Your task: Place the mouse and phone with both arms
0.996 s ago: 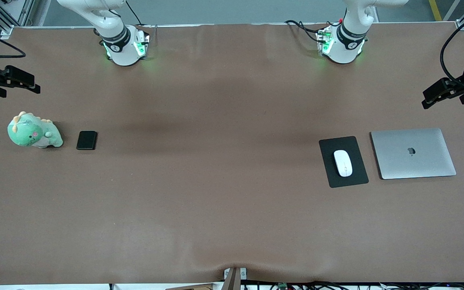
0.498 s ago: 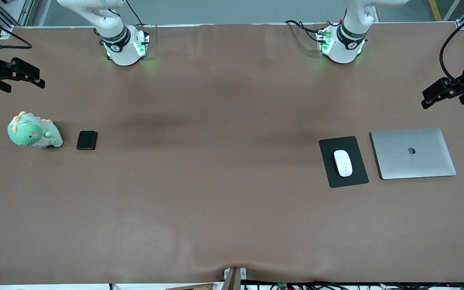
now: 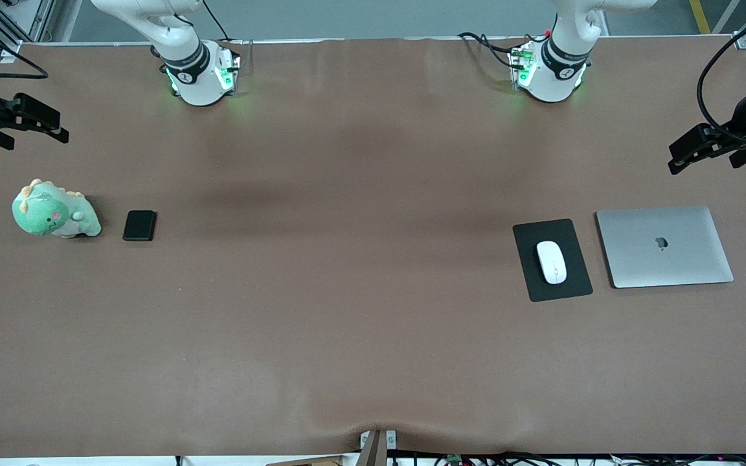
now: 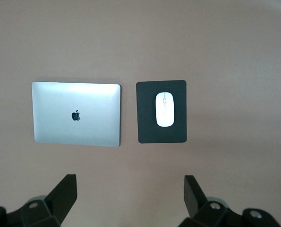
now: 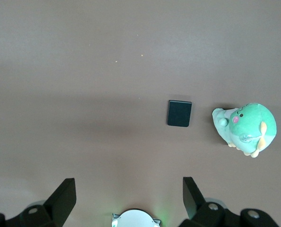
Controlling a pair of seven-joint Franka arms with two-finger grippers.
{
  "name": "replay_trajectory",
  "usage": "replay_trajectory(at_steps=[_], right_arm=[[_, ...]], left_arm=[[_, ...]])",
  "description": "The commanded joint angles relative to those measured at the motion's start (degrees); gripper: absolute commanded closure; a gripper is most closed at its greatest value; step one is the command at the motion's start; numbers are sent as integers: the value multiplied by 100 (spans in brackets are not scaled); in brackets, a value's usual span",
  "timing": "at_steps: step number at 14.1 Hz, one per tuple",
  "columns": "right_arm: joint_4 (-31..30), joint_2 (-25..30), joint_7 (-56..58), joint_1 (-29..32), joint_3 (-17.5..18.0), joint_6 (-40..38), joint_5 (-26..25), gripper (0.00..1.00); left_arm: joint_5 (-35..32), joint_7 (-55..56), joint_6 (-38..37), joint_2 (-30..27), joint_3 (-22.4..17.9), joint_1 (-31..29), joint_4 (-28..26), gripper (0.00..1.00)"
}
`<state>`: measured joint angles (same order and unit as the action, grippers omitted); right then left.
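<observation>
The white mouse point(image 3: 552, 261) lies on a black mouse pad point(image 3: 535, 288) toward the left arm's end of the table. It also shows in the left wrist view point(image 4: 165, 109). The black phone point(image 3: 139, 225) lies flat toward the right arm's end, beside a green toy. It also shows in the right wrist view point(image 5: 179, 113). My left gripper point(image 3: 674, 158) hangs high over bare table at its end, open and empty point(image 4: 131, 189). My right gripper point(image 3: 59, 129) hangs high over bare table at its end, open and empty point(image 5: 130, 189).
A closed silver laptop point(image 3: 664, 246) lies beside the mouse pad, closer to the table's end. A green plush dinosaur point(image 3: 52, 210) sits beside the phone, closer to that end. The right arm's green-lit base point(image 5: 135, 218) shows in the right wrist view.
Both grippers have shifted slightly while staying high and open. The left one moved a little toward the table's middle. The mouse and phone have not moved.
</observation>
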<state>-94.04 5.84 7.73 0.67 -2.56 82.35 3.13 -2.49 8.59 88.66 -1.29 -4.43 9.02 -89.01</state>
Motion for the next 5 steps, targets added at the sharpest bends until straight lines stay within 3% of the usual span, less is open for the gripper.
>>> replay_trajectory(at_steps=[1, 5], right_arm=[[8, 14, -26, -85, -114, 53, -23, 0], [17, 14, -17, -103, -122, 18, -23, 0]], left_arm=[[38, -50, -59, -11, -5, 3, 33, 0], [3, -50, -68, -20, -5, -14, 33, 0]])
